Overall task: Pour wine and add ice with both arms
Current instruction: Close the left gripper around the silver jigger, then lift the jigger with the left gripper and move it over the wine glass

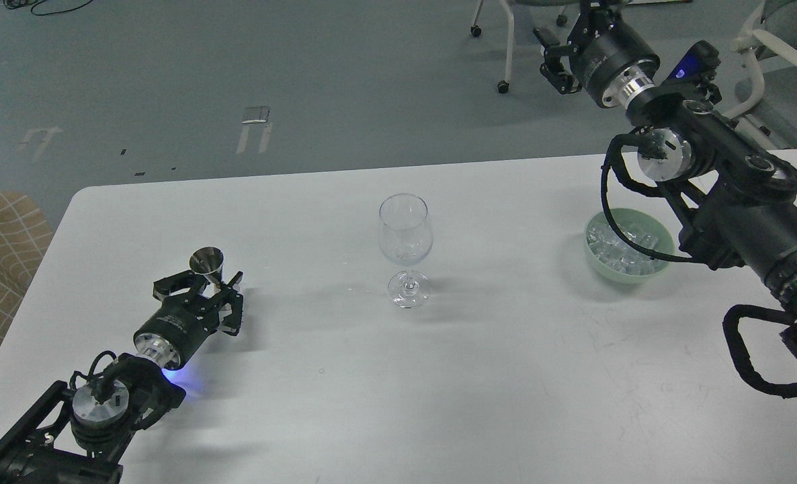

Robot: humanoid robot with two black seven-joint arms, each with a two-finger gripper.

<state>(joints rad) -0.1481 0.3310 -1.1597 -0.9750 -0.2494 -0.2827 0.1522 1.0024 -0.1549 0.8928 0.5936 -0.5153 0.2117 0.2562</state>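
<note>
A clear wine glass (405, 242) stands upright at the table's middle; I cannot make out any wine in it. A small steel measuring cup (207, 261) sits at the left, tilted a little, between the fingers of my left gripper (212, 286), which is closed around its lower part. A pale green bowl (660, 267) at the right holds the ice (623, 252), several clear cubes. My right gripper (558, 57) is raised high beyond the table's far edge, well above and behind the bowl. It is seen from behind, so its fingers cannot be read.
The white table (506, 376) has its far edge near the top of the glass and a rounded left corner. My right forearm and a cable loop (617, 215) hang over the bowl's right side. Chair legs (506, 47) stand on the floor beyond.
</note>
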